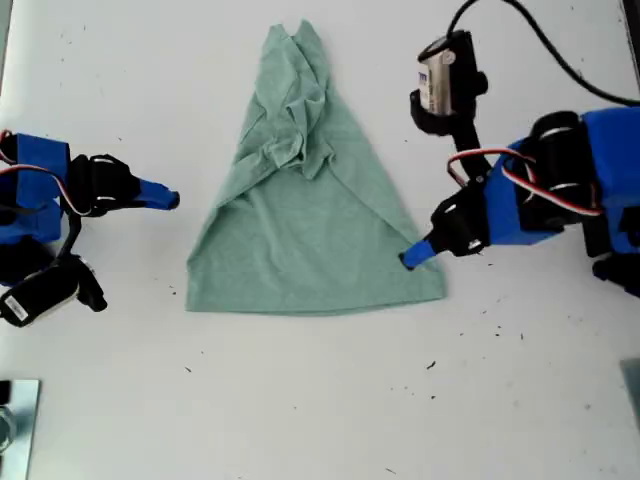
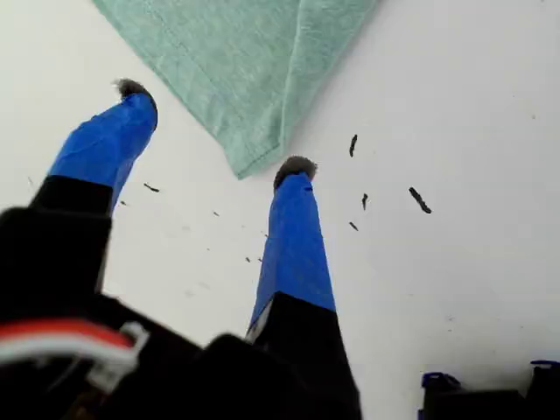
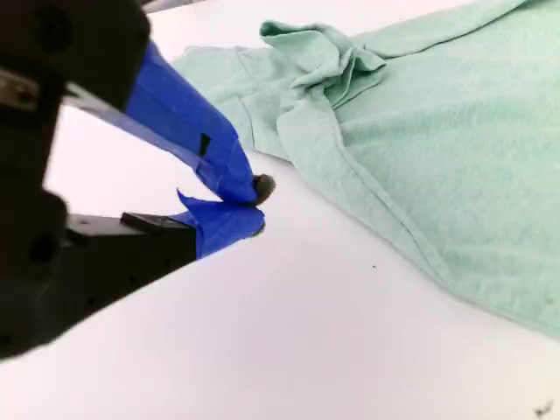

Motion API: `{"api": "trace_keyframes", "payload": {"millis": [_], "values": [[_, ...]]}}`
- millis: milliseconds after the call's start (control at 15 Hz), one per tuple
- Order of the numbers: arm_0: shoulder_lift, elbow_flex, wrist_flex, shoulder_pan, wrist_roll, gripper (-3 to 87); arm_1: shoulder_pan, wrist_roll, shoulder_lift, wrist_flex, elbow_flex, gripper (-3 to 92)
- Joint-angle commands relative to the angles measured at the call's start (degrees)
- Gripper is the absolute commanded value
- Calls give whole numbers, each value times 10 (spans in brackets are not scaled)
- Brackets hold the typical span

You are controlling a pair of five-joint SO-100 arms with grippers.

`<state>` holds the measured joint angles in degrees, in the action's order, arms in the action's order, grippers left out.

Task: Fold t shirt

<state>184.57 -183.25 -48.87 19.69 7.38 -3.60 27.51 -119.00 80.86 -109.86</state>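
The t shirt [image 1: 310, 215] lies mid-table in the exterior view, long axis running from 12 to 6 o'clock. My first gripper [image 1: 412, 256], jaws spread and empty, hovers at its hem corner at about 4 o'clock, nearer to the cloth. My second gripper [image 1: 168, 199], closed on nothing, waits at 9 o'clock, apart.

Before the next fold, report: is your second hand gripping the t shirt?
No: my second hand is shut on nothing, with bare table between it and the t shirt.
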Motion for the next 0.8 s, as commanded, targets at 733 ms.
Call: {"api": "trace_keyframes", "payload": {"millis": [733], "values": [[25,-9,-8,-13,12,-2,-3,69,164,22,88,-5]]}}
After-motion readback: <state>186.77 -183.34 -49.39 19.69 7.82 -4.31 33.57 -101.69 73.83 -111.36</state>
